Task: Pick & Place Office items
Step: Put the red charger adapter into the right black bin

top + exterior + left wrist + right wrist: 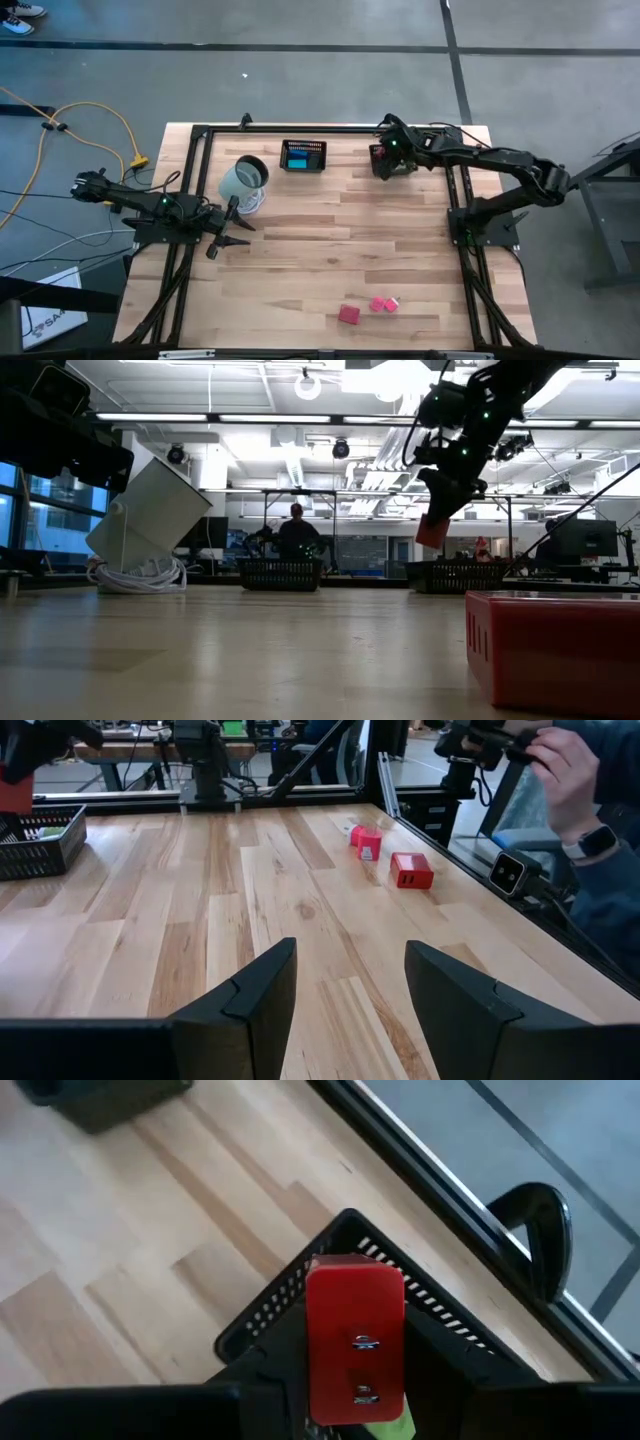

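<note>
My right gripper (384, 160) is at the table's far right, shut on a small red block (355, 1330) over a black mesh basket (290, 1295); something green (398, 1425) shows below the block. In the low view the block (432, 530) hangs under the gripper (445, 495), above that basket (460, 575). A second black basket (303, 156) holds blue pieces. Another red block (348, 314) and pink pieces (381, 304) lie flat near the table's near edge. My left gripper (225, 235) is open and empty at the left, well above the wood (350, 980). My right gripper pinches the red block between its two fingers by two opposite sides (322, 1380). The fingers come from above, pointing down. The block (432, 530) hangs clear of the basket and the table, slightly tilted, with the face that bears two small metal bits (365, 1370) toward the wrist camera.
A white cylinder (243, 180) leans tilted over a coil of white cord (135, 575) at the far left, close to my left gripper. A person's hand (565, 770) shows beyond the table's edge in the left wrist view. Bare wood (330, 240) spans the table's middle.
</note>
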